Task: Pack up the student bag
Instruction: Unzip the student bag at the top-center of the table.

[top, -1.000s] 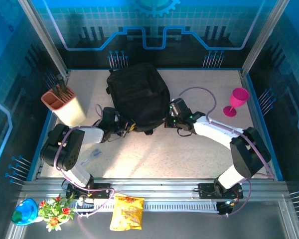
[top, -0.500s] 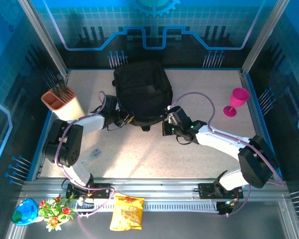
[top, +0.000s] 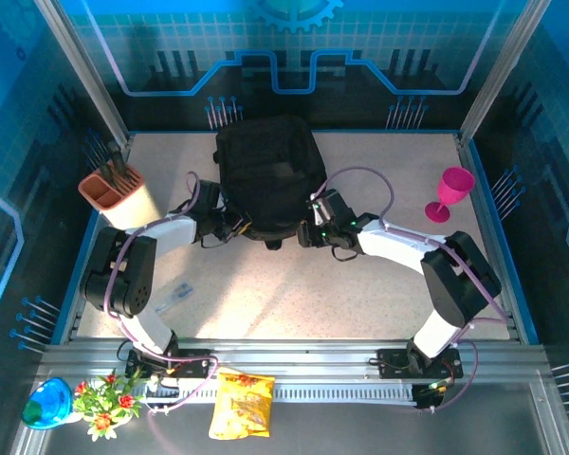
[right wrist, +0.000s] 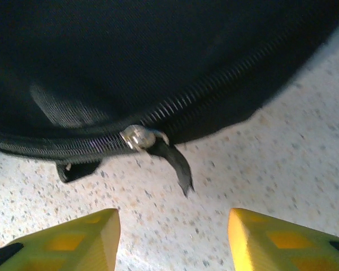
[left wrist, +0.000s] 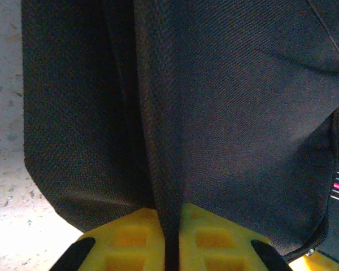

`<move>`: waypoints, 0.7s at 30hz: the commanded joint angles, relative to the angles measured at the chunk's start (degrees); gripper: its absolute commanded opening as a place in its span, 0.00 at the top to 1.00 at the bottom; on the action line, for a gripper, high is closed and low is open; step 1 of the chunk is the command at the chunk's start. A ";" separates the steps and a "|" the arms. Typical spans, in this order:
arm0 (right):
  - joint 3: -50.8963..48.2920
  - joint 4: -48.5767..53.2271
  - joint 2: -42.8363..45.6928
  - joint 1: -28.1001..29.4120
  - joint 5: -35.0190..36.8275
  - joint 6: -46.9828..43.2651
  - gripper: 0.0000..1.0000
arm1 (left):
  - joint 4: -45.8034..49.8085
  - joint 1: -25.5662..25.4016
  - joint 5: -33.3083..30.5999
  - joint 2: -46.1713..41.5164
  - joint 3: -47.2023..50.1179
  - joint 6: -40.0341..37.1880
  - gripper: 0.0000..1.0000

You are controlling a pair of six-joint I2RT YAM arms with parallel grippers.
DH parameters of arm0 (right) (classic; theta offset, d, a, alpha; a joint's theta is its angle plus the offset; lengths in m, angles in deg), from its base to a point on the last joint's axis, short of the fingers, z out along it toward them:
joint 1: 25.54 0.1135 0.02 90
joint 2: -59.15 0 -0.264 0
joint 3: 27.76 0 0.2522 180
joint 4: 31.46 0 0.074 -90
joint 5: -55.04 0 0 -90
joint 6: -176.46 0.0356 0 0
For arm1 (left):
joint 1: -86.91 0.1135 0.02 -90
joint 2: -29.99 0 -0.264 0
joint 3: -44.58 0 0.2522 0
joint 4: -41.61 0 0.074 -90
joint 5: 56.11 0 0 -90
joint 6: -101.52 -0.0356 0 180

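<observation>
Two claws, two jobs. My left claw (left wrist: 169, 231) is clenched on a fold of the bag (left wrist: 226, 113), with the black cloth pinched upright between its yellow fingers. I judge that grip is there to anchor the bag so it cannot slide while the zip is worked.

My right claw (right wrist: 172, 237) is released, its jaws standing apart with nothing between them but bare tabletop (right wrist: 288, 169). Just beyond it, at its eleven o'clock, sits the zip pull (right wrist: 138, 136), a silver slider whose black tab droops towards five o'clock, apart from both fingers. The blur keeps me from telling how much of the zip is open.

Seen from above, my left claw meets the bag's near edge at seven o'clock and my right at five o'clock. The bag lies at twelve o'clock from the tabletop's middle, towards the far edge. Opening it looks like the step in hand, and the right claw would have to close on that thin tab. A goblet (top: 452, 190) stands well apart at three o'clock.
</observation>
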 commanded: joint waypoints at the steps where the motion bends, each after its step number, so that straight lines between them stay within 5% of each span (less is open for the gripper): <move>1: 3.68 0.02 -3.56 -0.08 -1.86 -3.30 0.48 | 1.33 0.28 1.03 -0.03 -1.51 -1.35 0.89; 12: 5.79 -0.25 -5.96 -0.15 2.05 -3.95 0.71 | 1.90 0.28 0.90 -0.73 -1.23 -1.45 0.89; 21: 7.53 0.57 -7.84 -0.13 3.61 -5.76 0.66 | 1.63 0.29 1.30 -0.73 -1.38 -1.17 0.89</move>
